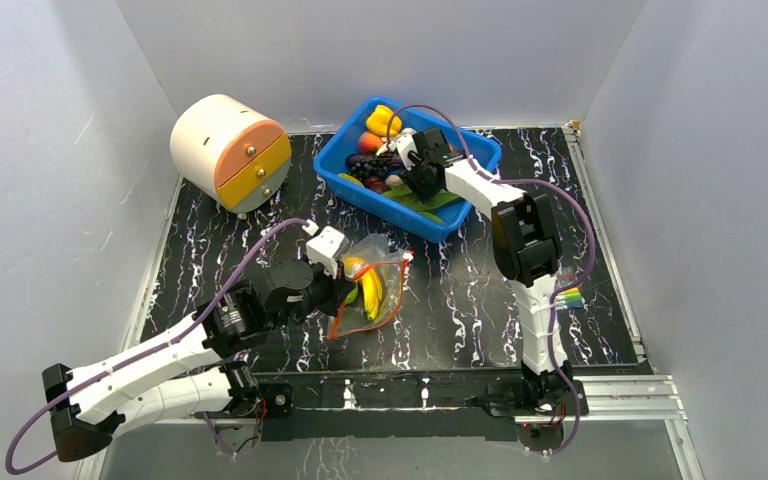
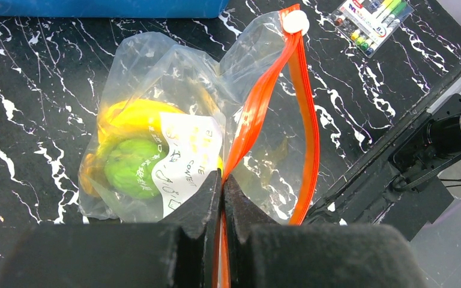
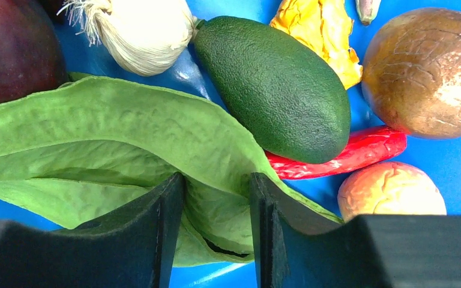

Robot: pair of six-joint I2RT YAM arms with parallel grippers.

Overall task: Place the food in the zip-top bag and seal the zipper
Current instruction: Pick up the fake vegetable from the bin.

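The clear zip-top bag (image 1: 378, 283) lies on the black table, its mouth open. Inside are a yellow banana (image 2: 133, 114) and a green lime (image 2: 132, 169). My left gripper (image 2: 222, 177) is shut on the orange-red zipper (image 2: 263, 103) at one side of the mouth; the white slider (image 2: 295, 22) sits at the far end. My right gripper (image 3: 217, 187) is down in the blue bin (image 1: 480, 152), its jaws closing on the long green leaves (image 3: 114, 132). A red chili (image 3: 363, 150) and an orange-pink peach (image 3: 390, 191) lie beside them.
The bin also holds a dark green avocado (image 3: 276, 84), a garlic bulb (image 3: 144, 30) and a brown round fruit (image 3: 432, 72). A round cream drawer unit (image 1: 230, 150) stands at the back left. A marker pack (image 1: 567, 298) lies at the right.
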